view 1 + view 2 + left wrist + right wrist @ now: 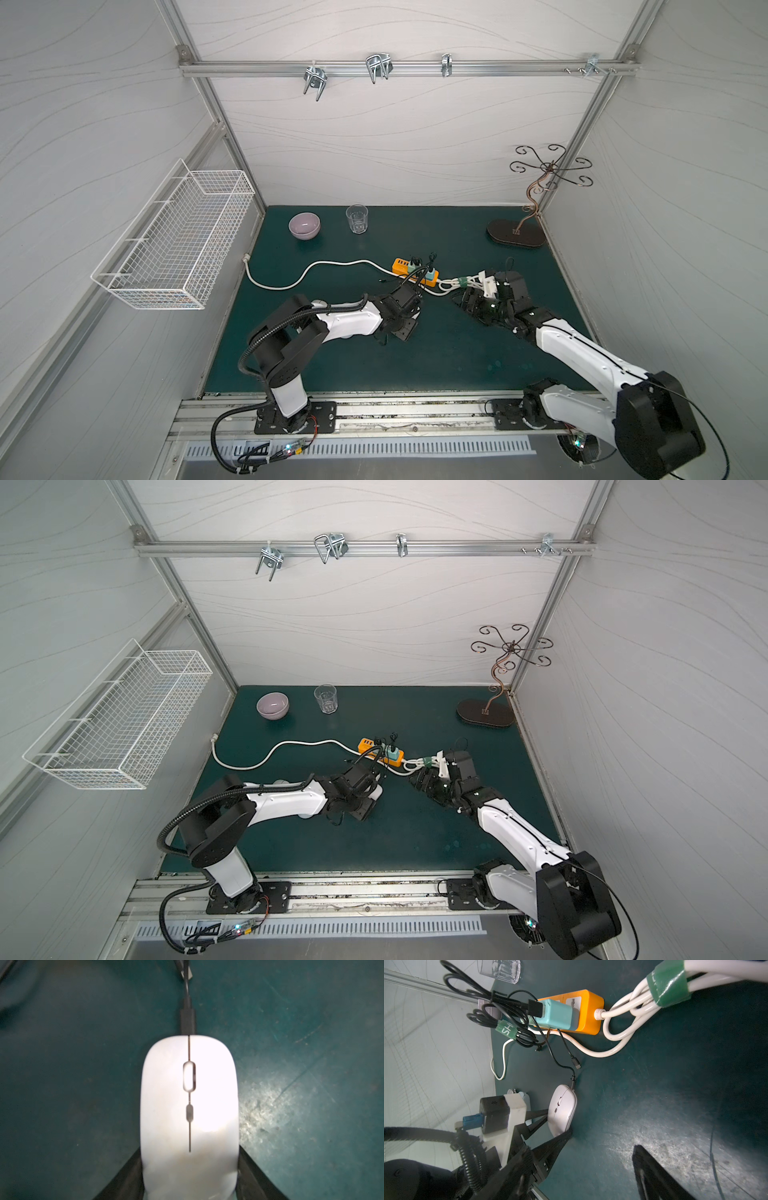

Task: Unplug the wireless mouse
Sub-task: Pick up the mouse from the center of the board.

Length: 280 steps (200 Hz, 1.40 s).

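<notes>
The white wireless mouse [189, 1093] lies on the green mat, and a black cable plug [188, 1020] sits in its front end. My left gripper [190, 1149] is shut on the mouse, one black finger pressed against each side near its rear. In the right wrist view the mouse [562, 1103] and plug [572, 1082] show with the left gripper [558, 1122] around them. The cable runs to a teal charger [556, 1014] on the orange power strip [589, 1012]. My right gripper [582, 1147] stands open over bare mat, to the right of the mouse. In both top views the left arm mostly hides the mouse.
The power strip [401, 266] sits mid-table with a white cord [311, 270] looping left and a taped cord bundle [461, 281] by my right wrist. A loose black plug [576, 1062] lies near the mouse. Purple bowl [304, 225], glass [357, 218] and hook stand [516, 233] stand at the back.
</notes>
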Motion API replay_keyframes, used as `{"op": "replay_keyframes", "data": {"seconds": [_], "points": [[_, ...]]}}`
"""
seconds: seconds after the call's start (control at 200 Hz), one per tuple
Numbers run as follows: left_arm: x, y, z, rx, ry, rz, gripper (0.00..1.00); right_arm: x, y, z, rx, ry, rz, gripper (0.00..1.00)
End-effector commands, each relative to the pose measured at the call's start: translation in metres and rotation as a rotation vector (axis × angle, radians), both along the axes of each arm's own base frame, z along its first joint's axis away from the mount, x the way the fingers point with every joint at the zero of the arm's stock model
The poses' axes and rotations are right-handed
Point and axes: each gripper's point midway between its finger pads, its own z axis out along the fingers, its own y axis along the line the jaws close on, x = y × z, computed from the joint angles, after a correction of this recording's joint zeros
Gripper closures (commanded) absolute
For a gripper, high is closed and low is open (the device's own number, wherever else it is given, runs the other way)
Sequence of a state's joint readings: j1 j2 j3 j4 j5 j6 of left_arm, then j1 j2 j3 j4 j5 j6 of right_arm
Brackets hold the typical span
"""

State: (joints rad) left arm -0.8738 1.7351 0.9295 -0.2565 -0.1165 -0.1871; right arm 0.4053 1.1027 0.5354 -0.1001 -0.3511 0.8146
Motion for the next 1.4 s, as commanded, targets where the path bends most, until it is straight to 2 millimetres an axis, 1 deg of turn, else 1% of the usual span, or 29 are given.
{"op": "replay_keyframes", "data": {"seconds": [0.0, 0.14, 0.225, 0.3, 0.35, 0.525, 0.645, 0.72, 0.82, 0.946, 1.106, 1.201, 1.296, 1.396], "points": [[0.000, 0.006, -0.013, 0.068, 0.009, 0.005, 0.41, 0.001, 0.001, -0.003, 0.010, 0.005, 0.005, 0.22], [0.001, 0.009, -0.016, 0.085, 0.005, 0.014, 0.47, 0.002, 0.003, -0.002, 0.015, 0.004, 0.014, 0.22], [0.002, 0.010, -0.011, 0.076, -0.010, 0.024, 0.47, 0.003, 0.005, -0.001, 0.014, -0.004, 0.030, 0.22], [0.002, 0.010, 0.000, 0.039, -0.034, 0.031, 0.47, 0.004, 0.010, 0.000, 0.012, -0.010, 0.057, 0.23], [0.002, 0.008, 0.012, 0.001, -0.057, 0.033, 0.47, 0.005, 0.014, 0.000, 0.017, -0.008, 0.076, 0.24], [-0.003, 0.000, 0.049, -0.139, -0.105, 0.017, 0.46, 0.010, 0.033, -0.003, 0.073, -0.010, 0.140, 0.35], [-0.006, -0.004, 0.069, -0.220, -0.130, 0.007, 0.46, 0.015, 0.049, 0.003, 0.127, -0.034, 0.176, 0.39], [-0.007, -0.007, 0.077, -0.260, -0.140, 0.003, 0.45, 0.017, 0.060, 0.009, 0.163, -0.050, 0.194, 0.42], [-0.007, -0.009, 0.082, -0.278, -0.145, 0.001, 0.45, 0.023, 0.073, 0.016, 0.199, -0.068, 0.207, 0.43], [-0.007, -0.010, 0.082, -0.274, -0.138, 0.003, 0.45, 0.028, 0.086, 0.022, 0.233, -0.081, 0.219, 0.44], [-0.007, -0.011, 0.085, -0.301, -0.140, 0.020, 0.45, 0.036, 0.098, 0.021, 0.236, -0.080, 0.219, 0.45], [-0.007, -0.013, 0.089, -0.318, -0.138, 0.025, 0.45, 0.038, 0.105, 0.021, 0.244, -0.080, 0.228, 0.48], [-0.006, -0.013, 0.092, -0.328, -0.141, 0.036, 0.44, 0.038, 0.111, 0.017, 0.245, -0.068, 0.237, 0.56], [-0.005, -0.012, 0.097, -0.339, -0.152, 0.050, 0.44, 0.037, 0.115, 0.015, 0.249, -0.061, 0.241, 0.57]]}}
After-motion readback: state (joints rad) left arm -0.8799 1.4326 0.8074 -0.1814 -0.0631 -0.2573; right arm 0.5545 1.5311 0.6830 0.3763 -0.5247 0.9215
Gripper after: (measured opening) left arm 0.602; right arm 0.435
